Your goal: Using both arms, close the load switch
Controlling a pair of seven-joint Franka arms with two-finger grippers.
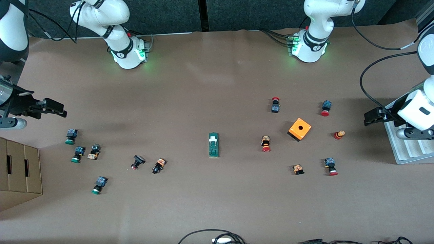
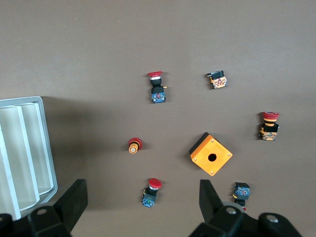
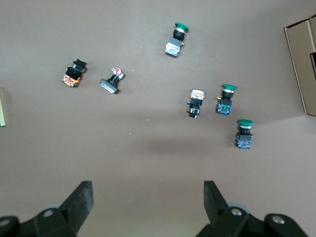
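The load switch (image 1: pixel 213 145), a narrow green block with a white sliding piece, lies alone near the middle of the table. Just a pale sliver of it (image 3: pixel 1 108) shows at the edge of the right wrist view. My left gripper (image 1: pixel 371 117) hangs open over the left arm's end of the table, beside a white tray. In its own view the left gripper (image 2: pixel 142 186) holds nothing, and a red-capped push-button (image 2: pixel 151 192) lies on the table below. My right gripper (image 1: pixel 56 109) is open over the right arm's end, and in its own view the right gripper (image 3: pixel 147 190) shows only bare table between its fingers.
An orange cube with a hole (image 1: pixel 299 129) and several red-capped push-buttons (image 1: pixel 265 143) lie toward the left arm's end. Green-capped push-buttons (image 1: pixel 77 154) lie toward the right arm's end. A cardboard box (image 1: pixel 20 173) and a white ribbed tray (image 1: pixel 407 145) stand at the table's two ends.
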